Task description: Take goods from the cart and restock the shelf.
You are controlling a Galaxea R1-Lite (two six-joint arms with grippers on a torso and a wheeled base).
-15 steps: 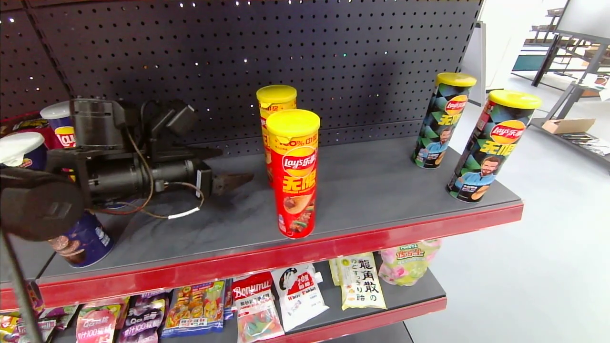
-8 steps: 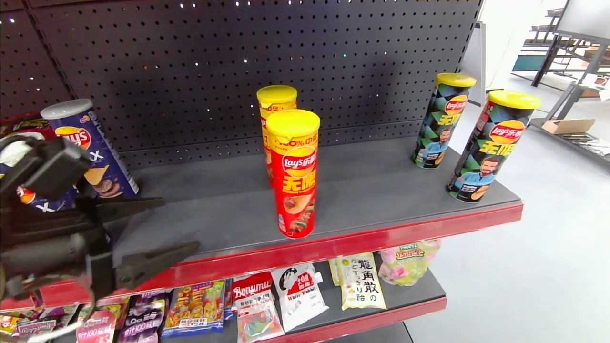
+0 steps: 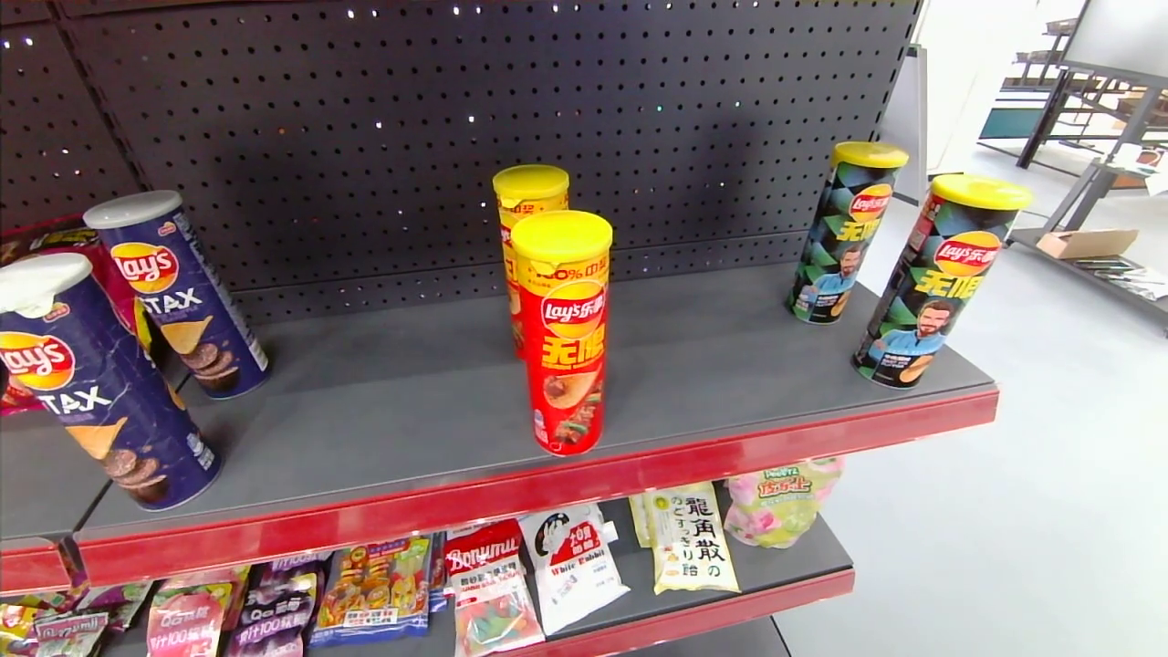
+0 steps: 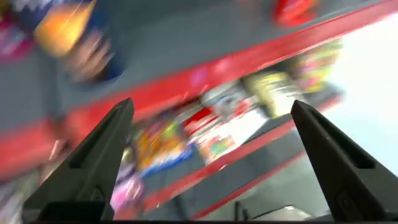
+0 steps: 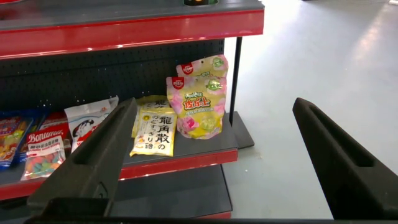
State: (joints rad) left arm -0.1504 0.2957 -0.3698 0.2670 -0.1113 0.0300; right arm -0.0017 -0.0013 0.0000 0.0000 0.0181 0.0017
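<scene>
On the shelf, all standing: two blue cans at the left end, two red cans mid-shelf, one behind the other, two green cans at the right end. Red pair well apart from both others. Below, on the lower shelf, snack bags propped upright. Left pincer: released, fingers wide apart, nothing between, facing the shelf's red edge (view blurred). Right pincer: released as well, empty, facing the lower shelf and its bags.
</scene>
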